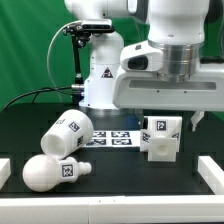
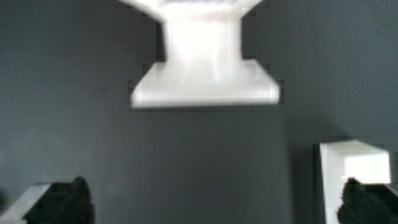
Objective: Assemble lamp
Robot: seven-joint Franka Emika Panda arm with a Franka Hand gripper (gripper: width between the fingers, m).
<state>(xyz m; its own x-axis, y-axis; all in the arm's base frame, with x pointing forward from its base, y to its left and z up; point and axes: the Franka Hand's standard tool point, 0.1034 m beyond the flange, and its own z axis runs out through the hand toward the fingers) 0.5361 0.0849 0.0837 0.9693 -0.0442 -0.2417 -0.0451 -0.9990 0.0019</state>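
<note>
The lamp base [image 1: 162, 138], a white block with square tags, stands on the black table at the exterior view's right. It also shows in the wrist view [image 2: 203, 70], blurred and ahead of the fingers. The tapered shade [image 1: 66, 133] lies tilted at the left, and the rounded bulb [image 1: 55, 172] lies in front of it. My gripper [image 1: 170, 120] hangs just above the base. In the wrist view the gripper [image 2: 210, 203] is open, with its dark fingertips [image 2: 54, 203] far apart and only dark table between them. It holds nothing.
The marker board [image 1: 115, 136] lies flat between the shade and the base. The robot's white body [image 1: 100, 70] stands behind it. White rails sit at the table's left [image 1: 5, 168] and right [image 1: 213, 172] edges; a white block [image 2: 356, 165] shows near one finger.
</note>
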